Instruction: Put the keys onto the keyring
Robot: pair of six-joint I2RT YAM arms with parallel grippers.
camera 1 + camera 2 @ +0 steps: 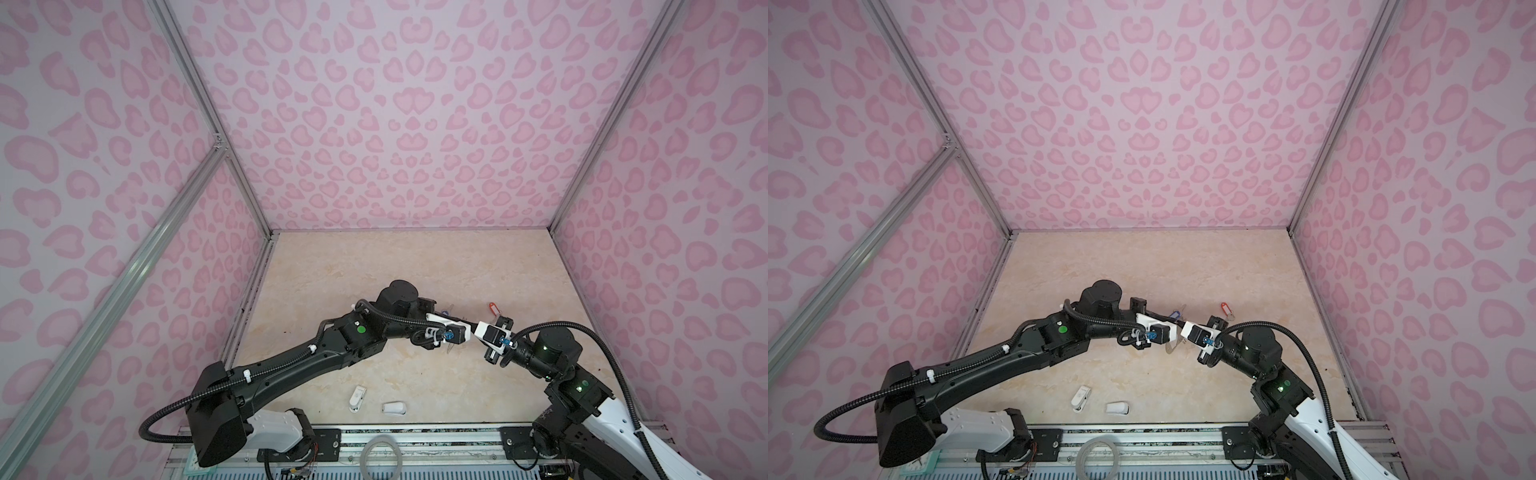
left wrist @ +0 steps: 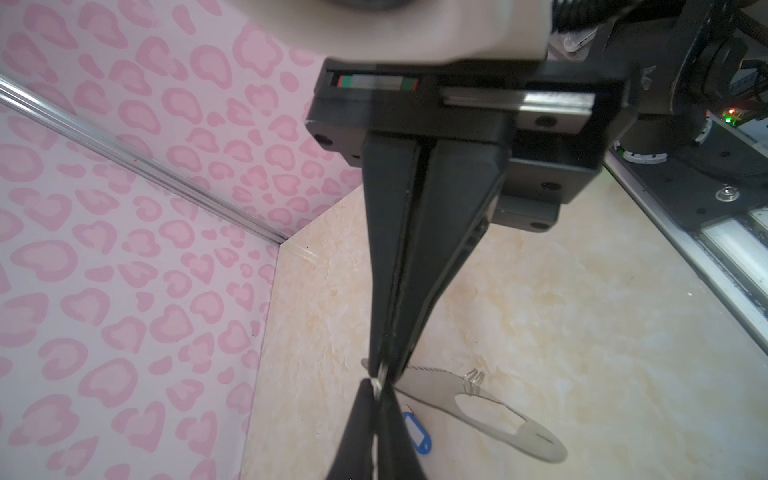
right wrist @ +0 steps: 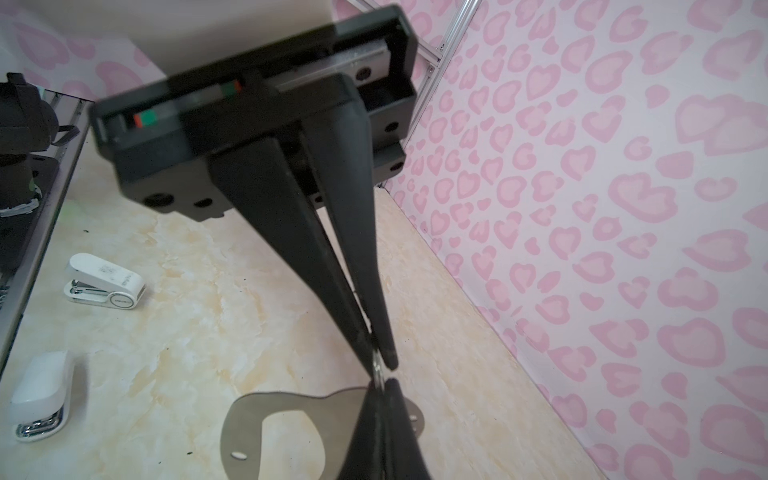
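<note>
Left hand (image 2: pixel 384 372), right hand (image 3: pixel 381 361) tip to tip, pinching keyring (image 2: pixel 432 395)

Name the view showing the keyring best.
Left wrist view: the keyring shows nearly whole, with oval cut-out and wire rings. Right wrist view crops it at the picture's edge; both top views show only a sliver.

We see our right gripper (image 3: pixel 380 361) with its two black fingers pressed together at the tips. They pinch what looks like a tiny shiny wire ring on the flat grey keyring (image 3: pixel 291 401). The left gripper (image 3: pixel 382 388) meets it tip to tip. A white stapler (image 3: pixel 104 282) and a second stapler (image 3: pixel 41 395) lie on the table (image 3: pixel 208 332).
</note>
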